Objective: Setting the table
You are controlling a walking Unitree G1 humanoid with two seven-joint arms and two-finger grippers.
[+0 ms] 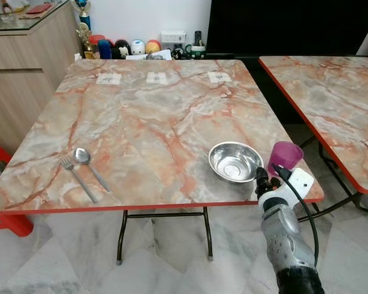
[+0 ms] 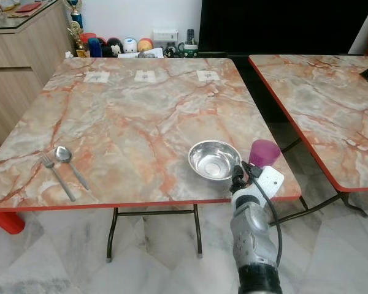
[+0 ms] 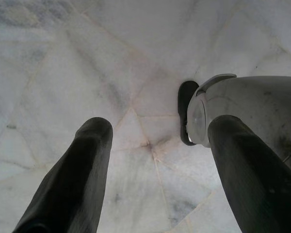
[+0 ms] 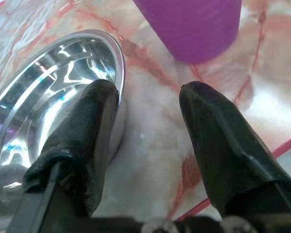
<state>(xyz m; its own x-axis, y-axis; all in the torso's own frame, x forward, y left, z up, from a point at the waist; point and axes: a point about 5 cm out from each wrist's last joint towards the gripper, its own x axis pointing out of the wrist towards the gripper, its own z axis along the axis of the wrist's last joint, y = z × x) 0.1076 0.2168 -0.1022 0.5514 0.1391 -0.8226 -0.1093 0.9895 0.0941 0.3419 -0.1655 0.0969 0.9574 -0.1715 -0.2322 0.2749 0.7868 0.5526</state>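
Note:
A shiny steel bowl (image 1: 235,161) stands near the front right corner of the marble table (image 1: 147,122). Just to its right is a purple cup (image 1: 286,156). My right gripper (image 4: 148,90) hovers low over that corner, open, nothing between its fingers. One finger (image 4: 87,131) lies against the bowl's (image 4: 43,111) rim, and the cup (image 4: 191,26) stands just beyond the fingertips. A fork (image 1: 76,177) and a spoon (image 1: 86,160) lie side by side near the front left edge. My left gripper (image 3: 160,126) hangs open over the floor.
A second marble table (image 1: 331,104) stands to the right across a narrow gap. A wooden cabinet (image 1: 24,73) and a red stool (image 1: 0,184) are on the left. Three white labels (image 1: 156,78) lie along the table's far edge. Small items (image 1: 135,48) line the wall.

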